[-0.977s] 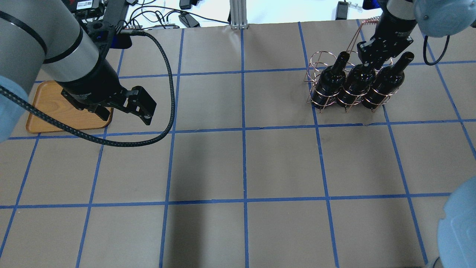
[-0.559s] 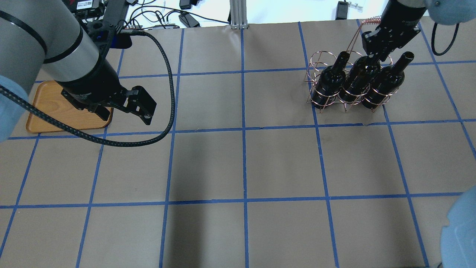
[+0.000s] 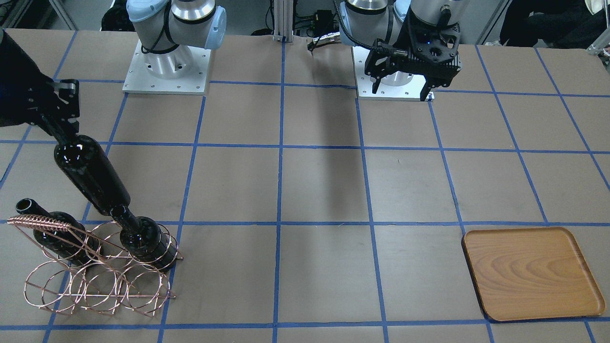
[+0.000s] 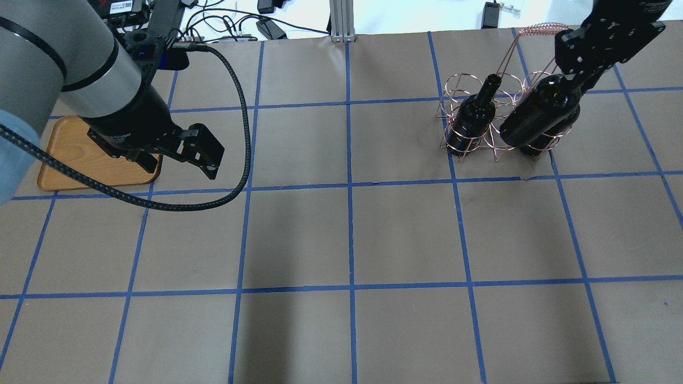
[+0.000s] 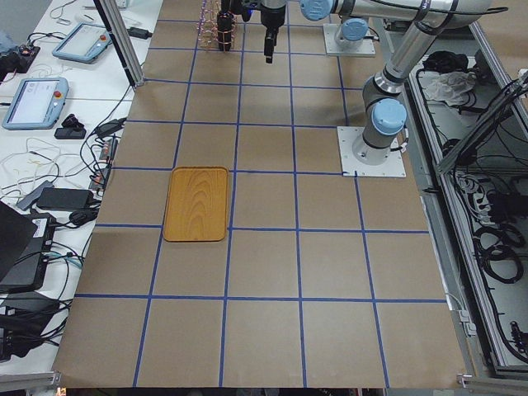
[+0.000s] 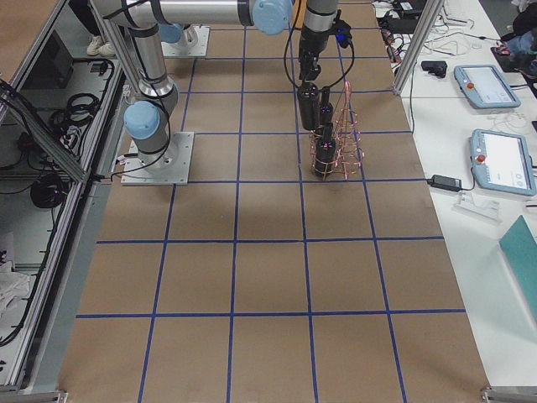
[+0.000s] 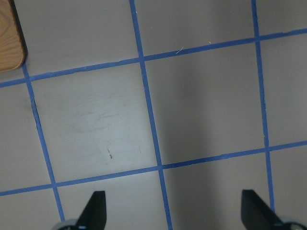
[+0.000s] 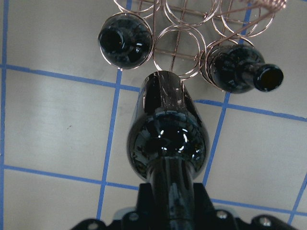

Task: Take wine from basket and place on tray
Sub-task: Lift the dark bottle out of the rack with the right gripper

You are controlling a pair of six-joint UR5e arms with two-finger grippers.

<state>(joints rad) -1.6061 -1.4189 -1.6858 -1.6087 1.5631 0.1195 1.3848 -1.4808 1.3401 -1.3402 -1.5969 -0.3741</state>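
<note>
Sitting flat at the far left of the overhead view, the tray (image 4: pixel 64 141) is lying on the brown-papered table (image 4: pixel 347 240), one side partly hidden under the left arm. Just to its right, the left gripper (image 7: pixel 175 213) is hovering over the paper, its fingers spread wide and grasping nothing. Well across the table, the basket (image 3: pixel 95 286) is standing on the paper. Two other bottles (image 4: pixel 475 120) are resting in the end hoops of one row, mouths up, with an open hoop between them. Over that gap the wine (image 4: pixel 539 117) is hanging upright and clear of the wire. Its long axis is running vertical in the side view, neck pointing up and base pointing down at the basket. At far right, the right gripper (image 4: pixel 579 80) is clamping the bottle's neck from above, fingers closed tight on the glass.
</note>
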